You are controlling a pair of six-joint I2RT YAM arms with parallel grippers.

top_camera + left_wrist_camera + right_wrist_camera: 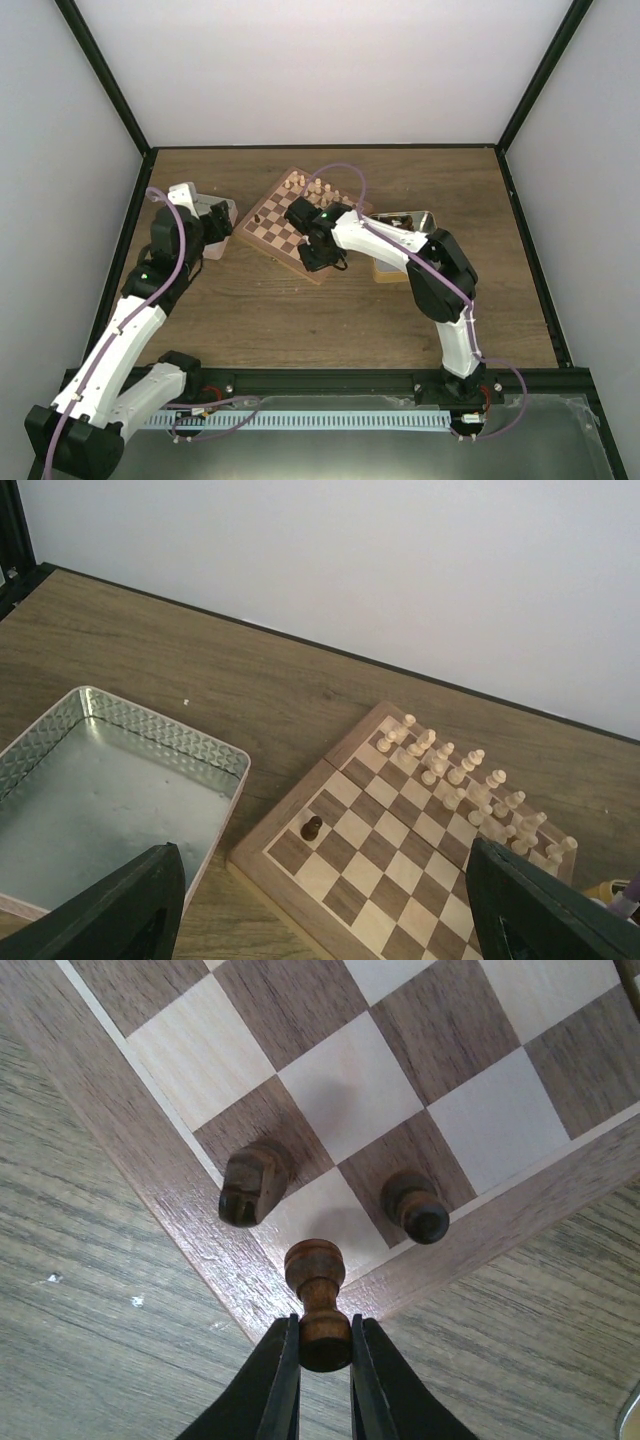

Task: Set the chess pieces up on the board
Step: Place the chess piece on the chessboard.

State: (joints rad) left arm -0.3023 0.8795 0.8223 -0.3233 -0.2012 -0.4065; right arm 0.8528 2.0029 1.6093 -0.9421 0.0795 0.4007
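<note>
Right wrist: right gripper (325,1338) pinching dark piece (315,1265), possibly pawn, above board (340,1090) corner; left gripper (325,912) wide.

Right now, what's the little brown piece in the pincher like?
The dark brown piece looks like smooth turned wood: a rounded end, a thin neck and a flared end. The right gripper pinches the rounded end; the flared end points at the corner border of the board. Whether it touches there, I cannot tell.
</note>
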